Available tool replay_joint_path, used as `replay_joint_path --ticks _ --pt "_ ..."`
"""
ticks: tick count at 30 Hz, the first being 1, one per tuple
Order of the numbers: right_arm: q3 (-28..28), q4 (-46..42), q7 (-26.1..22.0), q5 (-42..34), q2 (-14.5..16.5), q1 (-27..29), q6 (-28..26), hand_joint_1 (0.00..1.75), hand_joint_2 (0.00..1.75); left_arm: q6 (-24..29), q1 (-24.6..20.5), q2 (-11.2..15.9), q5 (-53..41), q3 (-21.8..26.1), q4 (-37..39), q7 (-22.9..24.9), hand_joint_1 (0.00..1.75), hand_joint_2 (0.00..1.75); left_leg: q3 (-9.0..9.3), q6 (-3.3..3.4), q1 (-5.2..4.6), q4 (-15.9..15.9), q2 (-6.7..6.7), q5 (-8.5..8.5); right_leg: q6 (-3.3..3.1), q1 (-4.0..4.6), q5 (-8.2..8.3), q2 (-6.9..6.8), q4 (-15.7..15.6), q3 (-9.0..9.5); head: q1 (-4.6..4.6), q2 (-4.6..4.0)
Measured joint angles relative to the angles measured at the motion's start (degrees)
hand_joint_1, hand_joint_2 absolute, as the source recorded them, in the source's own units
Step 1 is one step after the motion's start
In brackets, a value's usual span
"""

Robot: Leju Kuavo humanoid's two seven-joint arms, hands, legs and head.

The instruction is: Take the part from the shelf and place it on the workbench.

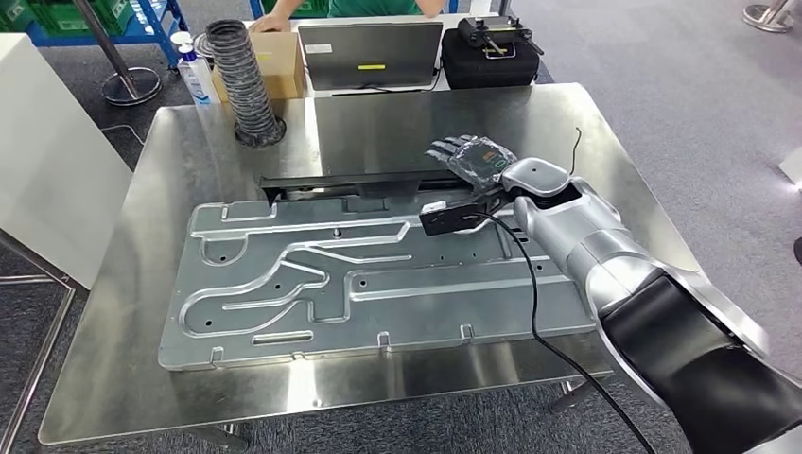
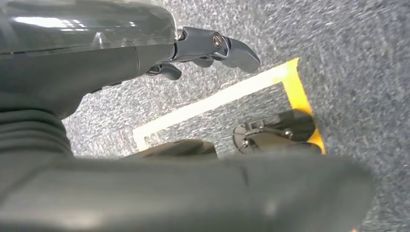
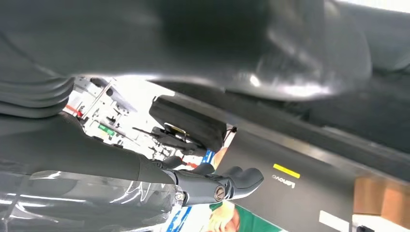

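A steel table [image 1: 567, 123] stands on grey speckled carpet [image 1: 700, 85], with a laptop [image 1: 369, 55] and black case [image 1: 490, 55] beyond it, a white cabinet [image 1: 47, 170] beside it, and yellow floor tape [image 2: 290, 77].

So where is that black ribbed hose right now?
In the head view, the black ribbed hose stands upright at the far left of the steel workbench, beside the cardboard box and a clear bottle, far from the right hand.
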Motion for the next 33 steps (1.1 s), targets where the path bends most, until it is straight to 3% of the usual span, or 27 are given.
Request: replay_joint_path --ticks 2,3,4,7,8,9,11,12,13,14,15,17,19,20,22,23,24,27,28,29,30,32,33 --pt "0.0 0.0 0.2 0.0 0.3 -0.3 0.0 0.00 0.00 -0.2 0.0 0.0 0.0 0.0 0.0 0.0 0.00 0.00 -1.09 -0.39 -0.01 0.4 -0.03 0.76 -0.21 0.02 1.92 0.01 -7.8 5.38 -0.01 0.00" --pt "0.0 0.0 0.3 0.0 0.5 -0.5 0.0 0.00 0.00 -0.3 0.0 0.0 0.0 0.0 0.0 0.0 0.00 0.00 -1.37 -0.65 -0.05 0.4 -0.04 1.13 -0.54 0.18 2.38 0.06 -10.7 7.21 0.00 0.00" --pt "0.0 -0.1 0.4 0.0 0.6 -0.7 0.0 0.00 0.00 -0.3 0.0 0.0 0.0 0.0 0.0 0.0 0.00 0.00 -1.50 -0.96 -0.08 0.4 -0.06 1.49 -0.93 0.35 2.34 0.12 -12.4 8.11 -0.01 0.00" --pt "0.0 -0.1 0.5 0.0 0.6 -1.1 0.0 0.00 0.00 -0.4 0.0 -0.1 0.0 0.0 0.0 0.0 0.00 0.00 -1.75 -2.01 -0.01 0.2 -0.13 2.34 -2.29 0.56 3.43 0.16 -13.2 7.62 -0.01 0.00" --pt "0.0 -0.1 0.5 0.0 0.6 -1.2 0.0 0.00 0.00 -0.4 0.0 -0.1 0.0 0.0 0.0 0.0 0.00 0.00 -2.17 -2.32 0.05 0.8 -0.16 1.37 -2.77 0.50 4.11 0.07 -13.3 7.20 -0.01 0.00" --pt "0.0 -0.1 0.5 0.0 0.6 -1.4 0.0 0.00 0.00 -0.4 0.1 -0.1 0.0 0.0 0.0 0.0 0.00 0.00 -2.84 -2.58 0.10 2.5 -0.19 -0.72 -3.18 0.40 4.84 -0.05 -13.6 6.66 -0.01 0.00" --pt "0.0 -0.2 0.5 0.0 0.3 -1.5 0.0 0.00 0.00 -0.4 0.1 -0.1 0.0 0.0 0.0 0.0 0.00 0.00 -4.68 -2.97 0.29 9.2 -0.19 -6.84 -3.68 0.49 6.19 -0.23 -13.6 5.19 -0.02 0.00" --pt "0.0 -0.2 0.5 0.0 0.0 -1.6 0.0 0.00 0.00 -0.4 0.1 -0.1 0.0 0.0 0.0 0.0 0.00 0.00 -5.42 -3.15 0.36 13.1 -0.18 -9.08 -3.73 0.58 6.82 -0.31 -13.6 4.37 -0.02 0.00" --pt "0.0 -0.2 0.6 0.0 -0.4 -1.6 0.0 0.00 0.00 -0.4 0.1 -0.1 0.0 0.0 0.0 0.0 0.00 0.00 -5.68 -3.27 0.43 16.1 -0.18 -10.02 -3.72 0.68 7.46 -0.39 -13.6 3.54 -0.02 0.00" --pt "0.0 -0.2 0.6 0.0 -0.7 -1.6 0.0 0.00 0.00 -0.5 0.0 -0.1 0.0 0.0 0.0 0.1 0.00 0.00 -5.16 -3.32 0.47 17.5 -0.18 -9.58 -3.64 0.75 8.10 -0.44 -13.5 2.68 -0.02 0.00" --pt "0.0 -0.2 0.8 0.0 -1.0 -1.6 0.0 0.00 0.00 -0.6 0.0 -0.1 0.0 0.0 0.0 0.1 0.00 0.00 -3.69 -3.28 0.49 16.9 -0.18 -8.24 -3.50 0.79 8.73 -0.46 -13.4 1.82 -0.02 0.00" --pt "0.0 -0.3 1.2 -0.1 -1.5 -1.9 0.0 0.00 0.00 -0.7 -0.1 -0.1 -0.2 0.0 0.0 0.1 0.00 0.00 1.86 -2.98 0.47 10.7 -0.21 -6.32 -3.10 0.84 9.86 -0.42 -13.1 0.26 -0.02 0.00" --pt "-0.1 -0.3 1.6 -0.2 -1.7 -2.5 -0.1 0.00 0.00 -0.9 -0.2 -0.1 -0.4 0.0 0.0 0.1 0.00 0.00 6.97 -2.40 0.18 3.2 -0.33 -7.31 -2.53 0.85 10.87 -0.36 -12.9 -0.76 -0.01 0.00" --pt "-0.2 -0.3 1.7 -0.3 -1.7 -2.9 -0.2 0.00 0.00 -1.0 -0.2 -0.1 -0.6 0.0 0.0 0.2 0.00 0.00 8.14 -2.03 -0.04 1.1 -0.37 -7.91 -2.18 0.81 11.45 -0.32 -12.9 -1.05 -0.02 0.00" --pt "-0.3 -0.3 1.9 -0.7 -1.8 -3.3 -0.6 0.00 0.00 -1.1 -0.2 -0.1 -0.9 -0.1 0.0 0.4 0.00 0.00 7.91 -1.18 -0.33 0.2 -0.24 -7.25 -1.49 0.58 12.50 -0.17 -13.2 -1.34 -0.01 0.00" --pt "-0.4 -0.3 2.0 -0.9 -1.7 -3.4 -0.8 0.00 0.00 -1.1 -0.1 -0.1 -1.1 -0.1 0.0 0.5 0.00 0.00 7.57 -0.72 -0.35 0.0 0.03 -6.58 -1.17 0.44 11.99 -0.01 -12.9 -1.69 -0.01 0.00" --pt "-0.6 -0.3 2.1 -1.2 -1.5 -3.4 -1.0 0.00 0.00 -1.1 -0.1 0.0 -1.2 -0.1 0.0 0.6 0.00 0.00 7.03 -0.21 -0.31 -0.2 0.32 -5.85 -0.88 0.33 10.33 0.14 -11.6 -2.26 -0.01 0.00" --pt "-1.6 -0.1 2.5 -2.1 -0.7 -3.8 -1.2 0.00 0.00 -1.0 -0.1 0.1 -1.2 -0.2 0.0 0.6 0.00 0.00 4.62 0.61 -0.42 -0.4 1.17 -3.72 -0.21 0.19 1.73 0.33 -2.2 -4.74 -0.01 0.00" --pt "-1.8 -0.1 2.6 -2.3 -0.3 -3.9 -1.3 0.00 0.00 -1.0 -0.1 0.1 -1.2 -0.2 0.0 0.6 0.00 0.00 3.72 0.62 -0.51 -0.4 1.47 -3.06 -0.07 0.17 0.46 0.33 0.8 -5.06 -0.01 0.00" --pt "-2.1 0.0 2.7 -2.5 0.0 -4.0 -1.4 0.00 0.00 -1.0 -0.1 0.1 -1.2 -0.2 0.0 0.6 0.00 0.00 2.77 0.61 -0.56 -0.3 1.80 -2.41 0.00 0.16 0.70 0.33 2.6 -4.79 -0.01 0.00" --pt "-2.5 0.1 2.8 -2.8 0.4 -4.0 -1.6 0.00 0.00 -1.0 -0.1 0.2 -1.2 -0.2 0.0 0.6 0.00 0.00 1.80 0.55 -0.59 -0.2 2.15 -1.77 -0.02 0.17 2.12 0.33 2.7 -3.78 -0.01 0.00" --pt "-3.4 0.4 3.0 -3.3 1.1 -4.3 -1.9 0.00 0.00 -0.9 -0.2 0.3 -1.2 -0.2 0.0 0.6 0.00 0.00 0.00 0.26 -0.62 0.1 2.77 -0.57 -0.30 0.22 4.82 0.35 -1.8 0.61 -0.02 0.00" --pt "-4.0 0.5 3.0 -3.6 1.4 -4.5 -2.1 0.00 0.00 -0.8 -0.2 0.3 -1.1 -0.2 0.0 0.6 0.00 0.00 -0.67 0.01 -0.68 0.3 3.00 -0.05 -0.58 0.38 4.60 0.33 -5.9 3.60 -0.02 0.00"
